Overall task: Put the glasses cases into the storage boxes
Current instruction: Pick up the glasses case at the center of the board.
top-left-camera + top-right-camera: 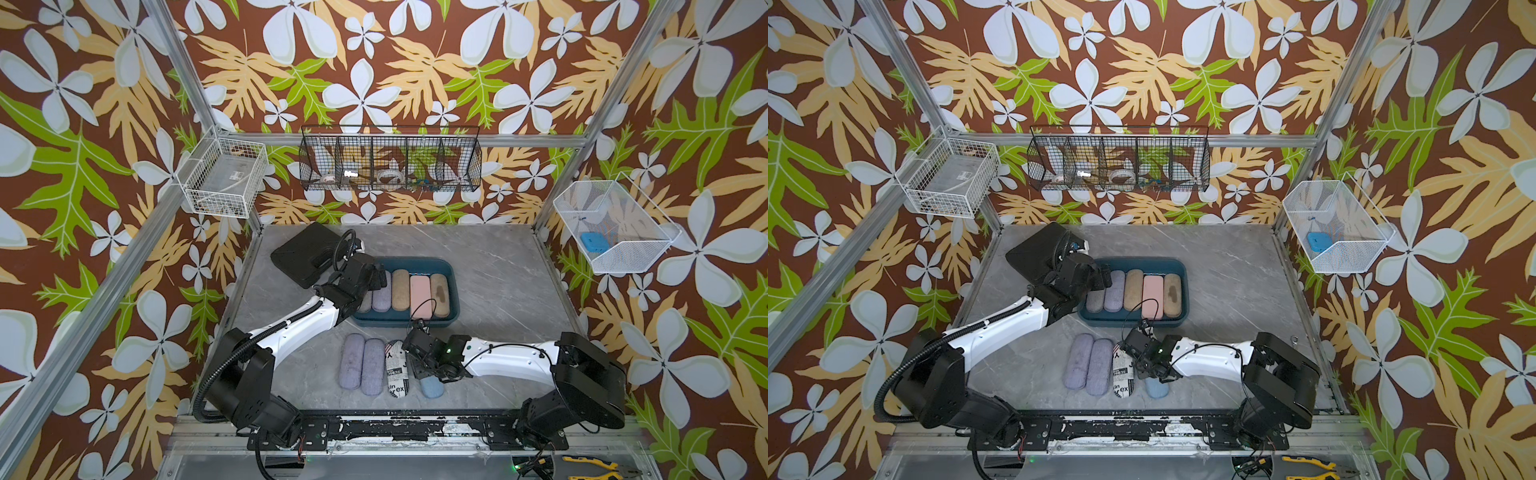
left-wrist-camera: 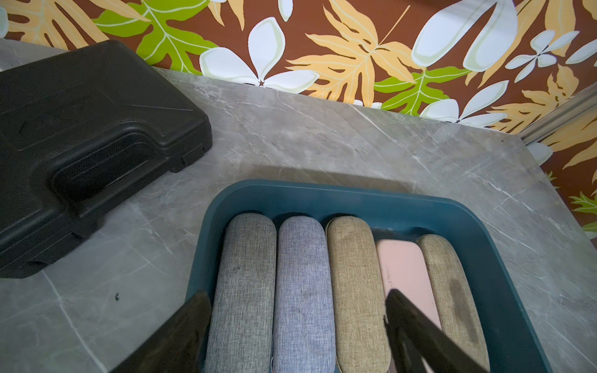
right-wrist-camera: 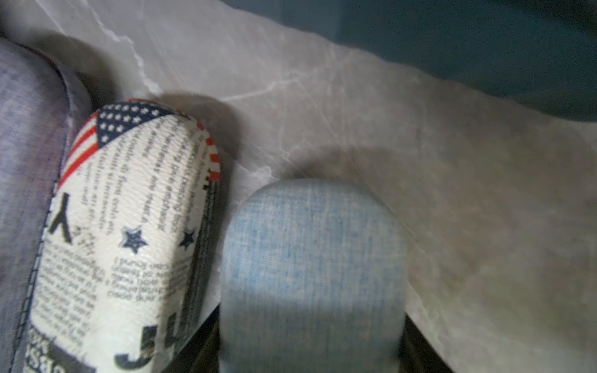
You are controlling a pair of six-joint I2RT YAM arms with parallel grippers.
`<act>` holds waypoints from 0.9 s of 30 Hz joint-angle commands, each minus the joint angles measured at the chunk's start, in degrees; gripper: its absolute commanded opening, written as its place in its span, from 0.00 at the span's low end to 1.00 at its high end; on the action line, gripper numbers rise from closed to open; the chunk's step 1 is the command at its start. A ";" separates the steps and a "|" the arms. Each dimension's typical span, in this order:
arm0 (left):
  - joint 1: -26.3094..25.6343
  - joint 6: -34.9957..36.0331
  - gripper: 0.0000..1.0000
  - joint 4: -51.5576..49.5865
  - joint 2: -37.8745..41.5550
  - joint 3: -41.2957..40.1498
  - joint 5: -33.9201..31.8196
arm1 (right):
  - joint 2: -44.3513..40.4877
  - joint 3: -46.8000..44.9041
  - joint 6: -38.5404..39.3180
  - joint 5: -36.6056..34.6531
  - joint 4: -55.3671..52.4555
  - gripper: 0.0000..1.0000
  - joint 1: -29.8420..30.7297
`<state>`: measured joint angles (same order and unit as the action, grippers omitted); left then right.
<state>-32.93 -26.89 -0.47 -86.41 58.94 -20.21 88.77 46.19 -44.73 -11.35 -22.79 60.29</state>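
gaping left tool (image 2: 297, 293) hovers over tub's (image 2: 371, 197) five cases (image 2: 355, 274); right tool (image 3: 311, 326) clamps blue case (image 3: 311, 245).

Five cases (image 1: 400, 289) in tub (image 1: 374, 322); four cases (image 1: 372, 366) before tub.

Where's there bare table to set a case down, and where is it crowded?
Widest bare table lies right of the teal tub, to the frame rail; a strip also runs behind it to the back wall. Crowded: the tub holds five cases edge to edge, and four cases lie in front.
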 commanded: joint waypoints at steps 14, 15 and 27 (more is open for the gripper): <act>0.14 0.79 0.86 -0.91 0.87 0.46 -1.92 | -9.43 2.51 4.56 -3.58 -6.89 0.59 -1.32; 0.14 0.75 0.86 -0.85 1.03 0.44 -1.94 | -10.09 2.86 4.96 -3.58 -7.12 0.59 -1.63; 0.14 0.26 0.86 -0.94 2.30 -0.58 -2.34 | -12.55 9.84 13.11 -4.58 -5.22 0.61 -9.81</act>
<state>-32.91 -26.50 -1.89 -84.60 58.57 -22.00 75.72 54.94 -34.57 -14.66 -29.43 51.66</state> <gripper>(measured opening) 0.864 0.609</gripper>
